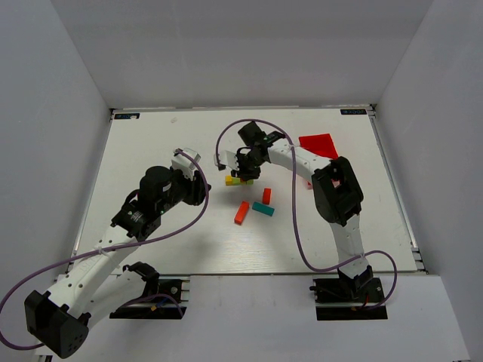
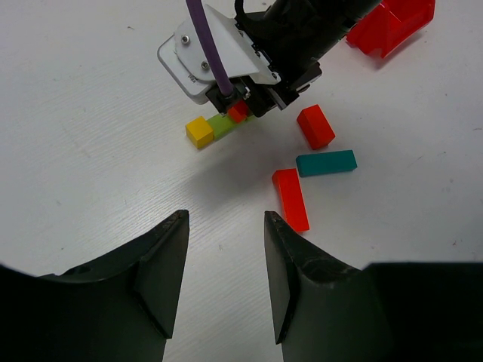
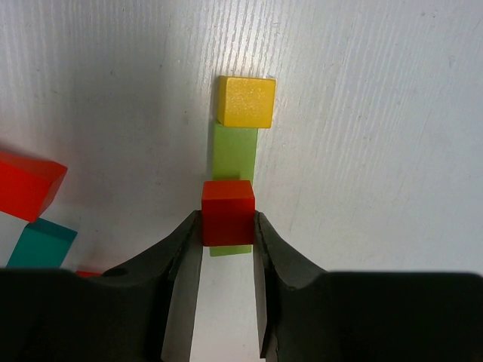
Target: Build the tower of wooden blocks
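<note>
A yellow cube [image 3: 246, 101] lies against the far end of a flat green block [image 3: 234, 154] on the table. My right gripper [image 3: 226, 226] is shut on a red cube [image 3: 228, 213], held over the green block's near end. This group also shows in the top view [image 1: 240, 180], under the right gripper [image 1: 245, 172]. The left wrist view shows the yellow cube [image 2: 200, 132], the green block [image 2: 221, 124] and the red cube [image 2: 239, 113]. My left gripper [image 2: 225, 219] is open and empty, above bare table short of the blocks.
Loose on the table right of the group are a red block [image 2: 315, 126], a teal bar [image 2: 325, 162] and an orange bar [image 2: 290, 197]. A larger red plastic bin [image 1: 318, 145] sits at the back right. White walls enclose the table.
</note>
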